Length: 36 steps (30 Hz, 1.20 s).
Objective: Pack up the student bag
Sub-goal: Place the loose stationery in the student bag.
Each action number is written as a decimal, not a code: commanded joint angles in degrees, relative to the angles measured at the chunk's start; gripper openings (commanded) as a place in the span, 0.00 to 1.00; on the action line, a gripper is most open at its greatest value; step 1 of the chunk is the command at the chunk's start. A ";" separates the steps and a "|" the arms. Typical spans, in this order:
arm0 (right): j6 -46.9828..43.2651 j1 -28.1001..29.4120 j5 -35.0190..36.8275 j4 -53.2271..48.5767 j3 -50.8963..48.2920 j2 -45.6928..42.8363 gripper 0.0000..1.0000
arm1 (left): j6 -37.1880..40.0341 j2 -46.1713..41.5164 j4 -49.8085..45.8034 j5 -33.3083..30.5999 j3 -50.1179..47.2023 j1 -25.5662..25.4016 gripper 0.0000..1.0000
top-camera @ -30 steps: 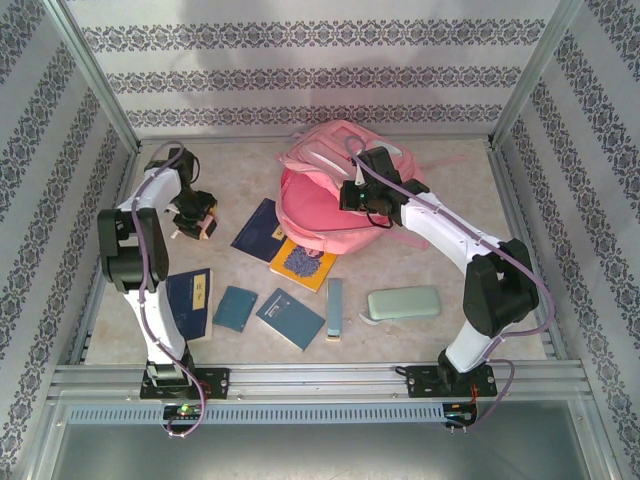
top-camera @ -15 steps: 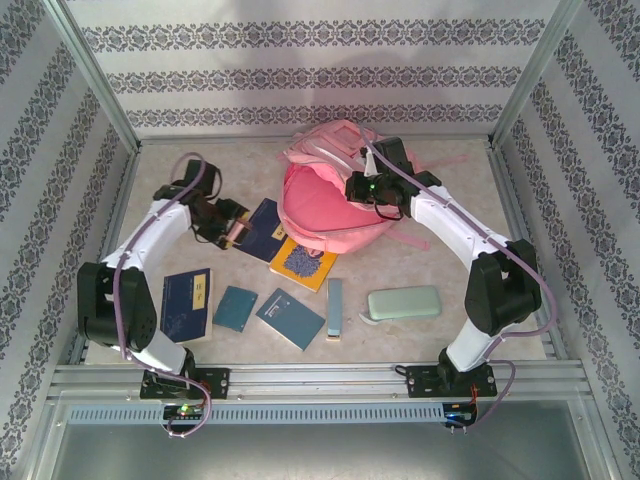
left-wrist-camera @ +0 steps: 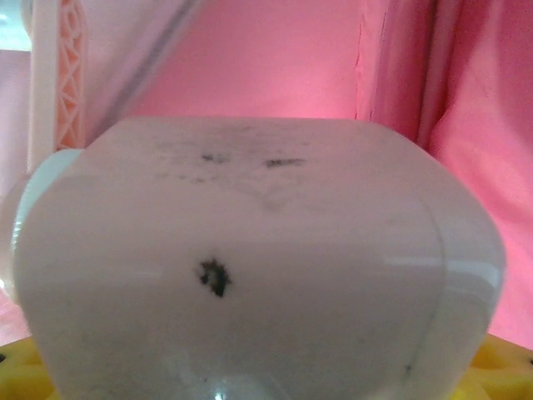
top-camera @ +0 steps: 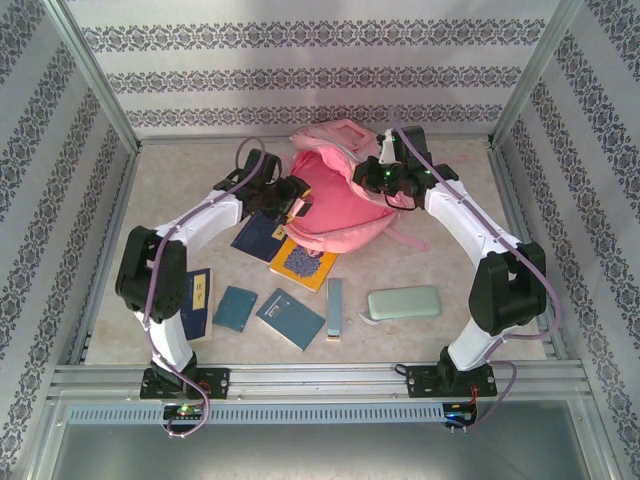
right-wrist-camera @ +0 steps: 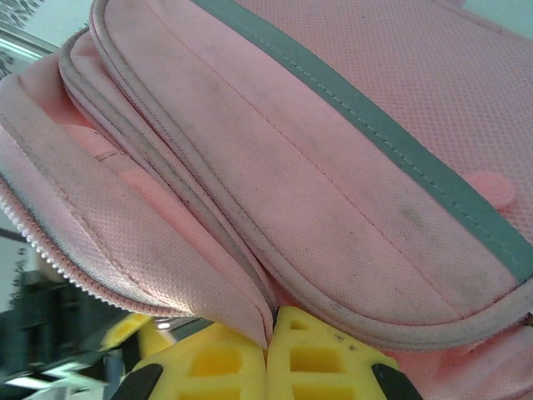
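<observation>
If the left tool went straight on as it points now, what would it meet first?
Likely the pink inside of the student bag, just beyond the pale block the left tool holds; depth unclear.

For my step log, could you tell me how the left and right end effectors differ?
The left end effector holds a white-grey rounded block between parted fingers; the right end effector is pinched shut on an edge of the pink backpack. The left sits at the left side of the open mouth, the right at its right rim. Both have yellow fingertips and are at the backpack.
</observation>
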 commanded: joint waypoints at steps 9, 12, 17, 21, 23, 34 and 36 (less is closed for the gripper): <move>12.13 -1.54 -10.34 9.29 4.81 -1.08 0.00 | -8.99 10.12 37.81 3.19 1.71 -0.91 0.55; 12.84 -1.79 -11.48 10.01 5.41 -0.69 0.00 | -8.03 11.73 37.61 3.58 4.18 -1.19 0.54; 12.78 -1.92 -14.10 11.20 6.35 0.75 0.00 | -8.22 13.63 38.98 3.98 7.03 -1.36 0.54; 11.66 -2.07 -16.38 11.62 7.44 2.48 0.00 | -7.22 15.46 38.14 4.45 10.04 -2.14 0.55; 11.36 -2.13 -17.53 11.58 8.32 3.67 0.00 | -6.76 17.14 36.93 4.53 12.58 -2.86 0.55; 15.12 -2.44 -19.67 17.94 9.24 6.00 0.00 | -7.72 30.20 41.19 6.12 26.72 -6.91 1.00; 15.40 -2.48 -20.06 18.24 9.92 6.36 0.00 | -6.23 31.53 38.78 8.38 30.78 -7.24 1.00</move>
